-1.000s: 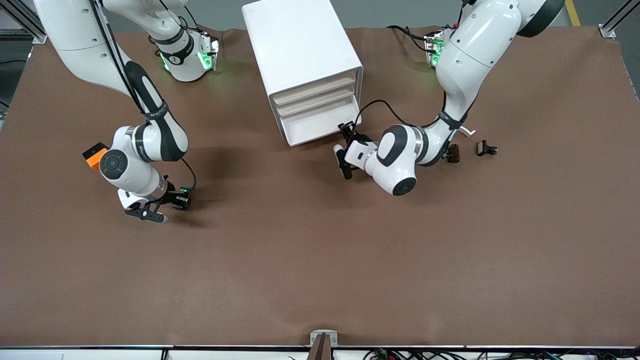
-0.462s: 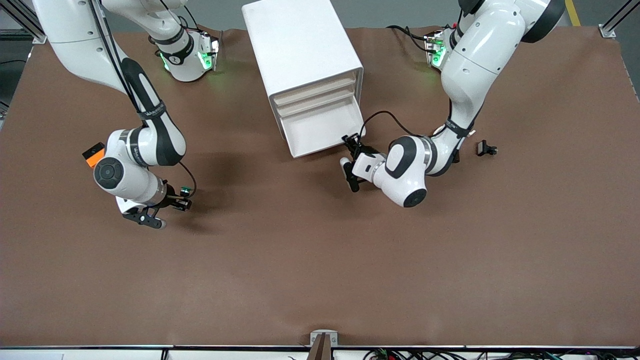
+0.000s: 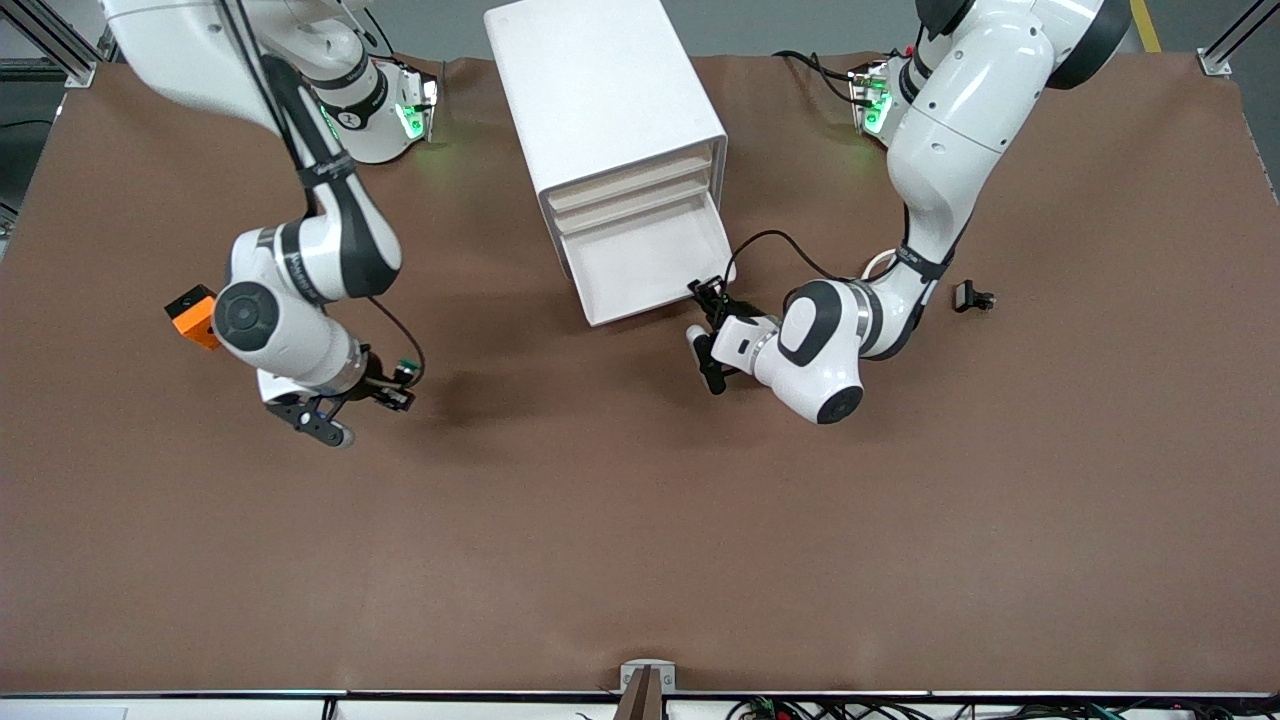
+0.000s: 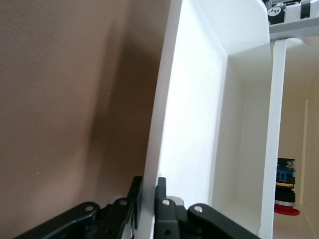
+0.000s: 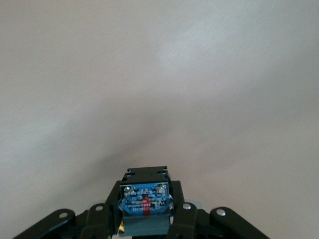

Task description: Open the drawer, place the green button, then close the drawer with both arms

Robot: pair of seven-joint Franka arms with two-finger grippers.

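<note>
The white cabinet's bottom drawer [image 3: 648,262] stands pulled out toward the front camera. My left gripper [image 3: 712,293] is shut on that drawer's front wall at the corner toward the left arm's end. In the left wrist view the gripper [image 4: 148,191] pinches the white wall [image 4: 189,119] with one finger on each side. My right gripper [image 3: 398,385] is shut on the button [image 3: 406,367], green cap showing, and holds it above the brown table toward the right arm's end. In the right wrist view the gripper [image 5: 145,191] holds the button [image 5: 144,203] with its blue base showing.
The white cabinet [image 3: 600,90] has two shut drawers above the open one. An orange block [image 3: 192,316] lies beside the right arm's wrist. A small black part [image 3: 970,296] and a white ring [image 3: 880,262] lie by the left arm.
The left gripper has pulled the bottom drawer farther out toward the front camera. The right gripper has lifted the button off the table and carried it toward the cabinet.
</note>
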